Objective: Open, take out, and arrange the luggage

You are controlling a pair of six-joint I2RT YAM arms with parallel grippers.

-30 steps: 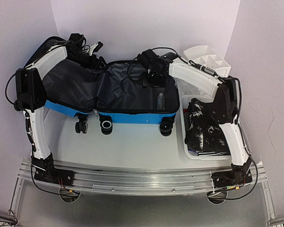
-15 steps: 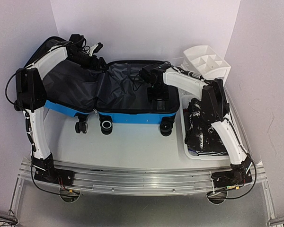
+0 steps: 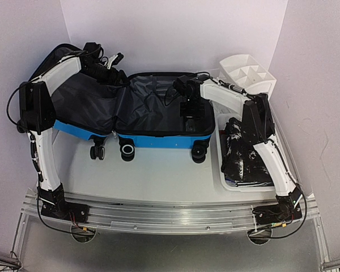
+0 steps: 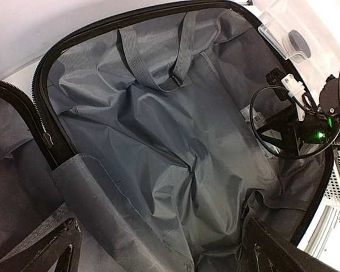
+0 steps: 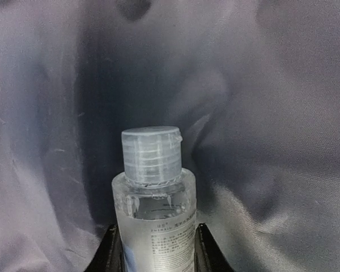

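The blue luggage lies open on the table, its grey lining showing in both halves. Down in the right half, my right gripper is shut on a clear plastic bottle with a ribbed flip cap. In the right wrist view the gripper has a black finger pressed against each side of the bottle. My left gripper hovers at the back of the suitcase near the hinge. Seen from its own wrist, the left gripper is open, its fingers wide apart over a lining flap, holding nothing.
A white basket with dark clothes stands right of the suitcase, under the right arm. A white drawer organizer sits at the back right. White walls close in on the back and both sides. The suitcase wheels face the near edge.
My right gripper came forward and down into the suitcase's right half, over the bottle, and its fingers closed on it. The left arm has stayed still.
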